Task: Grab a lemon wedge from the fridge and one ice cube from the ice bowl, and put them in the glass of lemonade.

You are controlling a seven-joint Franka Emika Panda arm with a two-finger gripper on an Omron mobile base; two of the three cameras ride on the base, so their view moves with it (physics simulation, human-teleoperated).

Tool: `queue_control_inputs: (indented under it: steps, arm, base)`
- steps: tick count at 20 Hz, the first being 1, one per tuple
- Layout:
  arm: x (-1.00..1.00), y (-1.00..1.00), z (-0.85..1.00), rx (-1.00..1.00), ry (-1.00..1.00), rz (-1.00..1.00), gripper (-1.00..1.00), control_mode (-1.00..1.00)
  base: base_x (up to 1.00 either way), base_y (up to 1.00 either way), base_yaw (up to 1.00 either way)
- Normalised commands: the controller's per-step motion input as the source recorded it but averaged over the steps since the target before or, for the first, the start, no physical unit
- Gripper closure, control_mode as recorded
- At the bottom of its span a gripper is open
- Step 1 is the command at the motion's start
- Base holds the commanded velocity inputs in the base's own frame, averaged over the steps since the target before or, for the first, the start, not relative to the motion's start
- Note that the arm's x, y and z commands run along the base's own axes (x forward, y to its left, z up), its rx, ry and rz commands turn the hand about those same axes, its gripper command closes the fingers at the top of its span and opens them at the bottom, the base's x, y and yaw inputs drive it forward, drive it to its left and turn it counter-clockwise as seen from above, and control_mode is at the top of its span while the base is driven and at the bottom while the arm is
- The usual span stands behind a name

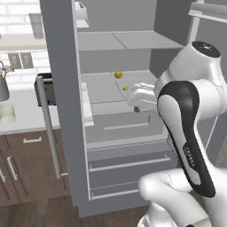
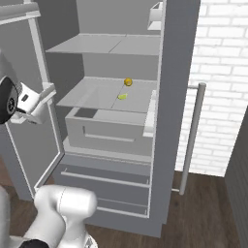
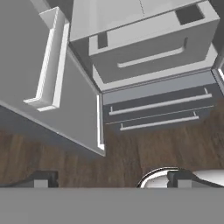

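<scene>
Dark wood plank floor point(image 3: 131, 157) lies nearest, bare before the tall grey two-door fridge point(image 2: 177, 97), whose doors stand swung wide. The two-finger gripper point(image 3: 111, 179) hangs with its dark tips spread apart, holding nothing. Past its two lower drawers, the tiny yellow-green lemon wedge point(image 2: 123, 96) lies on the middle shelf, a small round yellow-orange fruit point(image 2: 128, 82) at its 12 o'clock.

A grey fridge point(image 2: 174, 97), a yellow-green lemon wedge point(image 2: 123, 96), an orange-yellow fruit point(image 2: 128, 82) and a white brick wall point(image 2: 223, 72) are shown.
</scene>
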Motion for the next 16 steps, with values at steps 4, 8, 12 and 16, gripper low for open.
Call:
queue_control_inputs:
  steps: [4,8,12,16]
  arm:
    - [-0.72,-0.47,-0.19,-0.11,-0.05,-0.26,-1.00,-1.00]
    - [-0.45,-0.67,0.00,0.01,0.03,-0.29,-1.00,-1.00]
    - [0.13,-0.63,-0.01,0.00,0.11,-0.20,-1.00,-1.00]
    - [0.44,-0.42,-0.01,0.00,0.11,-0.08,-1.00,-1.00]
  base:
    - [0.00,0.00,0.00]
    - [0.00,0.00,0.00]
    - [0.00,0.00,0.00]
    - [0.00,0.00,0.00]
